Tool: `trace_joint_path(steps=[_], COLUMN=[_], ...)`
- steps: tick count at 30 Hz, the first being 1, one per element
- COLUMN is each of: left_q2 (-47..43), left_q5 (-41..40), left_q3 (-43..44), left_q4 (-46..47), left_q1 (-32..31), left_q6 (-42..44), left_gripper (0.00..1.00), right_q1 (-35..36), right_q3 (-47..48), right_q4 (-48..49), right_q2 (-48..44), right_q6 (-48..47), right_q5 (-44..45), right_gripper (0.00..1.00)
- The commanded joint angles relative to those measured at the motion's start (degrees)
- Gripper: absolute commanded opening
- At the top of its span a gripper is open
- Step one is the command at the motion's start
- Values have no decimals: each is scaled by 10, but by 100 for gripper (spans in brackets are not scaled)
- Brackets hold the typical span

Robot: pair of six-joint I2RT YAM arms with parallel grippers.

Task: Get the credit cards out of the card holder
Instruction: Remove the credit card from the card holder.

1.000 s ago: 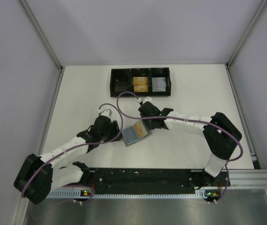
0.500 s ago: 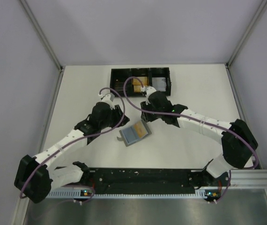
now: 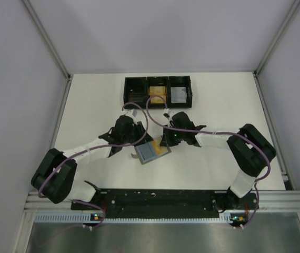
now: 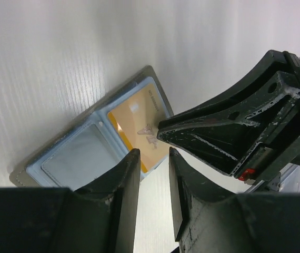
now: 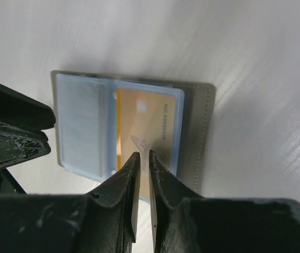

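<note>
Right end effector (image 5: 142, 155): fingers drawn almost together with only a sliver between them. The tips sit on the face of the gold card, and I see nothing pinched.
Left end effector (image 4: 151, 157): fingers a narrow gap apart with nothing between them. It hangs over the holder's edge near the middle fold, opposite the right one's tip. Whether it touches the holder I cannot tell.
Card holder: a small flat grey folding card holder (image 3: 151, 153), light blue inside. It lies spread open and flat on the white tabletop (image 3: 218, 105), between the two end effectors.
Gold card: a thin gold-yellow rectangular credit card (image 5: 147, 118). It is seated in the clear pocket on the right arm's side and has a small silvery mark just by the right tips.
Grey card: a pale silvery-grey rectangular card (image 5: 81, 121), in the other pocket on the left arm's side.
Tray: a black three-compartment plastic tray (image 3: 126, 92) at the far side of the tabletop, well apart from the holder. Its middle compartment holds something gold and its right one something grey. The left one is too dark to make out.
</note>
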Motion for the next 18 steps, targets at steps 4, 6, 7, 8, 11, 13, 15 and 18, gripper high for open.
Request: trace_joint_path(steps=[4, 6, 7, 8, 11, 13, 15, 18], left_q2=[58, 71, 76, 82, 97, 104, 109, 118], left_q5=[16, 18, 19, 18, 13, 3, -6, -18], left_q3=[-21, -28, -30, -30, -29, -30, -30, -31], left_q4=[89, 107, 112, 117, 118, 115, 112, 109], left_q1=[-6, -7, -6, -8, -9, -10, -11, -12], left_q6=[-48, -61, -68, -71, -75, -75, -76, -76], left_gripper=[33, 33, 33, 33, 34, 34, 34, 34], right_q1=[-23, -27, -30, -30, -35, -36, -37, -40], right_q3=[-50, -63, -70, -76, -89, -92, -94, -101], right_q4=[90, 99, 109, 116, 133, 136, 139, 146], right_q2=[11, 15, 16, 15, 17, 16, 13, 7], right_q6=[64, 75, 80, 85, 98, 99, 103, 107], right_q5=[-32, -33, -35, -38, -49, -48, -47, -43], right_gripper=[11, 10, 9, 9, 9, 9, 9, 9])
